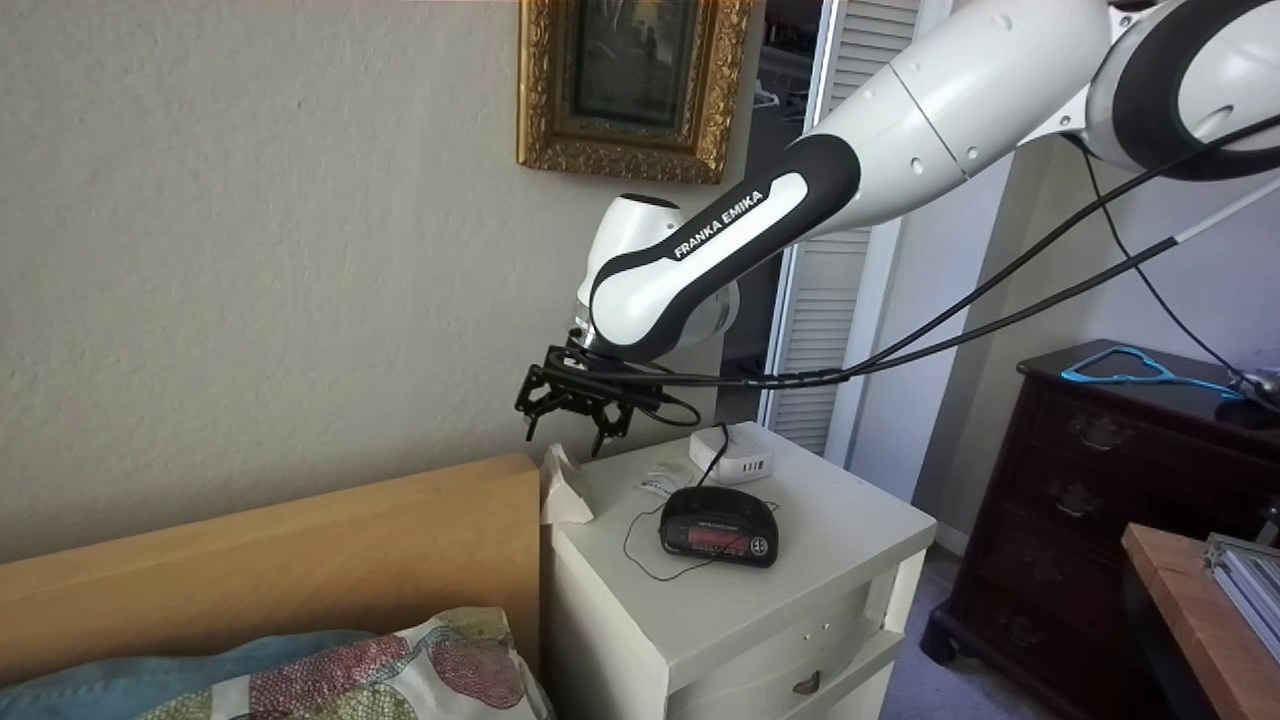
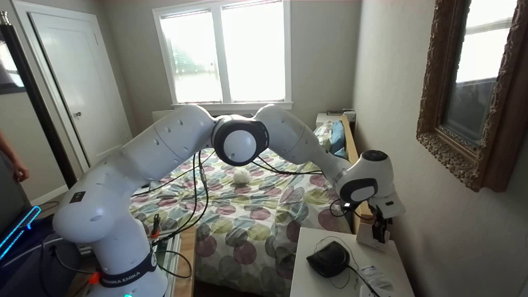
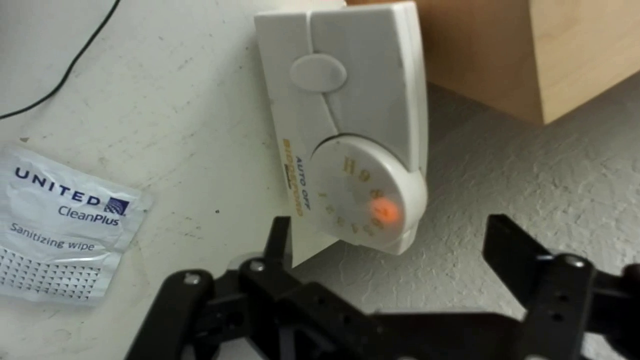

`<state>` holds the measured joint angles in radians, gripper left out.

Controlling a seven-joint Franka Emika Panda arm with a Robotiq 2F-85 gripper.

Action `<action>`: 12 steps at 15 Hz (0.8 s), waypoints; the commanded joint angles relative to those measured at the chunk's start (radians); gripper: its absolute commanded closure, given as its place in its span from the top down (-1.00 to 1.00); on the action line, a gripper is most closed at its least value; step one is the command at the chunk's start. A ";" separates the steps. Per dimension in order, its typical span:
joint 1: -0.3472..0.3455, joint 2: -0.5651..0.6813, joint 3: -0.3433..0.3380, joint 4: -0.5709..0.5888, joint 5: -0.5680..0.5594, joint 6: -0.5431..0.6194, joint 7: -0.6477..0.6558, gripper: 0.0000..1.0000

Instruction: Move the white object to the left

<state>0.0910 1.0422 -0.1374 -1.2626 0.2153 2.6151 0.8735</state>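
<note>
White, with a round dial (image 3: 355,190), the control box (image 3: 350,120) rests on the nightstand (image 1: 850,505) at the corner nearest the wall (image 1: 250,300) and the headboard (image 1: 350,550); whether it touches either is unclear. The fingers (image 3: 510,255) are spread wide, holding nothing, near its dial end. This looks like lining up before a grasp. The wall-side finger seems farther from the box than its mate, so centring first should help; then come straight down, clear of the headboard, and raise the box slightly before shifting it, since a push so near the edge could tip it off. A wipe packet (image 3: 65,225) and a black alarm clock (image 1: 718,525) lie farther in from that corner, and a slotted white box (image 1: 740,457) sits near the wall-side edge. The room has a spotted bed (image 2: 235,222), a bright window (image 2: 253,53) and a dark dresser (image 1: 1060,480).
</note>
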 commanded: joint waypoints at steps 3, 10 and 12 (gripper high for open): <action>0.003 0.025 -0.009 0.043 -0.013 -0.038 0.040 0.04; 0.002 0.021 -0.015 0.044 -0.015 -0.053 0.045 -0.45; 0.003 0.015 -0.026 0.038 -0.017 -0.072 0.058 -0.66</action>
<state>0.0907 1.0416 -0.1543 -1.2493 0.2135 2.5744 0.8795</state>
